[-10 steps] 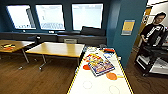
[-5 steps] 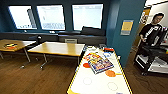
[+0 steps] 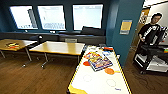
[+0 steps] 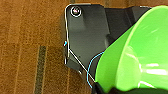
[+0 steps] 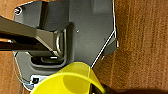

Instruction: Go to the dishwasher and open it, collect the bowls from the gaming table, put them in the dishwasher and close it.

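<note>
The gaming table [image 3: 77, 75], white-topped with a yellow rim, stretches away from me in the head view, with a colourful box [image 3: 99, 62] and flat orange discs [image 3: 109, 71] on it. In the left wrist view a lime green bowl [image 4: 140, 55] hangs above the wooden floor, and my left gripper [image 4: 105, 88] is shut on its rim. The right wrist view shows a yellow bowl [image 5: 70, 80] held the same way over the floor, with my right gripper [image 5: 100, 88] shut on its edge. The dishwasher is out of view.
Wood-topped tables [image 3: 58, 47] stand to the left of the gaming table, with a dark bench [image 3: 82, 37] under the windows behind. A teal pillar [image 3: 125, 32] rises on the right. A person [image 3: 150, 30] stands behind a cart [image 3: 152, 57] at the far right.
</note>
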`<state>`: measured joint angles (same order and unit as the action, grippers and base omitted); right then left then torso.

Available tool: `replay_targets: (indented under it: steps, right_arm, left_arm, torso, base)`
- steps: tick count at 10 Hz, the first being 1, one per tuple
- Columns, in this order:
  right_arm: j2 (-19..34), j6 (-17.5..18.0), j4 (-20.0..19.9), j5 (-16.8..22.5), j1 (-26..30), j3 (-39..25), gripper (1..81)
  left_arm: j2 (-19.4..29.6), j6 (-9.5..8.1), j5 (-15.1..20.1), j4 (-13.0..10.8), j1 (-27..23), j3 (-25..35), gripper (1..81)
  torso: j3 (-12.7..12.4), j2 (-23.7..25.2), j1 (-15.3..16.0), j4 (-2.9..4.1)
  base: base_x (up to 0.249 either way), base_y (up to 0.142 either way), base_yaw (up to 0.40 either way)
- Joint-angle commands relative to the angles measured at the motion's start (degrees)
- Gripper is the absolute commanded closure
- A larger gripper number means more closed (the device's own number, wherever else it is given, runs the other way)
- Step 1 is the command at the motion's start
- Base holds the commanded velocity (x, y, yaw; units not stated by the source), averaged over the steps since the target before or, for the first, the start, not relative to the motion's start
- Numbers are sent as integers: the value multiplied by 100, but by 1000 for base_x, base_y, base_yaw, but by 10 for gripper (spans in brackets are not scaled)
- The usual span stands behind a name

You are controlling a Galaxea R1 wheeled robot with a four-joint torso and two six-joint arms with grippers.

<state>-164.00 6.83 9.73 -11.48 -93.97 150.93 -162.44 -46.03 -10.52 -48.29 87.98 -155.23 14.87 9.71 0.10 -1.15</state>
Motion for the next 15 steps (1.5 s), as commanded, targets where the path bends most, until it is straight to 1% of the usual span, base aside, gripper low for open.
replay_targets:
  steps: [1, 3, 4, 6, 10, 13, 14, 15]
  right_arm:
    - [111, -15, 64, 296, 153, 49, 811]
    - [67, -15, 64, 296, 163, 49, 811]
    - [49, -15, 73, 296, 180, 49, 811]
    - [49, -15, 82, 296, 207, 49, 811]
    - [84, -15, 73, 305, 233, 120, 811]
    - [295, 3, 29, 305, 233, 392, 811]
    - [365, 12, 20, 305, 233, 366, 811]
    - [322, 12, 20, 305, 233, 313, 811]
  left_arm:
    - [54, 42, 217, -84, -180, -121, 811]
    - [-184, 42, 217, -84, -180, -341, 811]
    - [-385, 50, 225, -110, -180, -612, 811]
    - [-606, 50, 217, -155, -180, -930, 811]
    - [-606, 42, 217, -155, -180, -947, 811]
    - [-492, 33, 217, -155, -180, -947, 811]
    - [-491, 33, 217, -155, -180, -947, 811]
    - [-500, 33, 225, -154, -172, -947, 811]
  torso:
    - [0, 0, 0, 0]
    - [0, 0, 0, 0]
    - [0, 0, -2, 0]
    - [0, 0, -2, 0]
    - [0, 0, 0, 0]
    - [0, 0, -2, 0]
    - [0, 0, -2, 0]
    - [0, 0, -2, 0]
  base:
    - [-112, 0, 0]
    - [-112, 0, 0]
    - [-112, 0, 0]
    - [-112, 0, 0]
    - [-112, 0, 0]
    - [-112, 0, 0]
    - [-112, 0, 0]
    - [-112, 0, 0]
